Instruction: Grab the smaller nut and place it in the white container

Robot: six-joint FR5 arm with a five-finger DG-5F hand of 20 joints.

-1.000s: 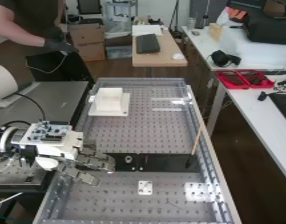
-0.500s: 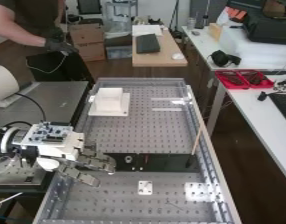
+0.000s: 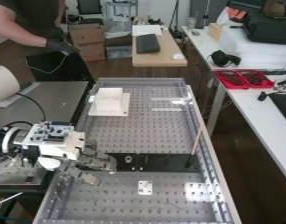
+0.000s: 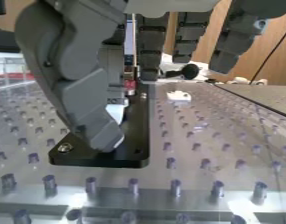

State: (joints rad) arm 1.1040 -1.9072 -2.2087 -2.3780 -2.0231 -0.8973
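Note:
In the high view the hand (image 3: 89, 161) is low over the left end of the black bar (image 3: 168, 162), its fingers extended and its thumb apart from them. The bearing (image 3: 128, 159) stands on the bar just beyond the fingertips. The hand covers the part of the bar to the left of it, so no nut can be made out there. Farther up the bench is the white container (image 3: 109, 102). Seen from the wrist, the hand (image 4: 80, 85) has its thumb hanging in front of the bar (image 4: 135, 142), with fairly straight fingers behind; nothing is visibly gripped.
A thin wooden stick (image 3: 197, 142) with a dark end leans by the bench's right rail. A small white plate (image 3: 145, 187) lies on the perforated bench top nearer than the bar. Raised metal rails (image 3: 213, 165) border the bench.
The hand has shifted very slightly to the right in the high view, its fingers held the same way. Bearing, bar and container have kept their places.

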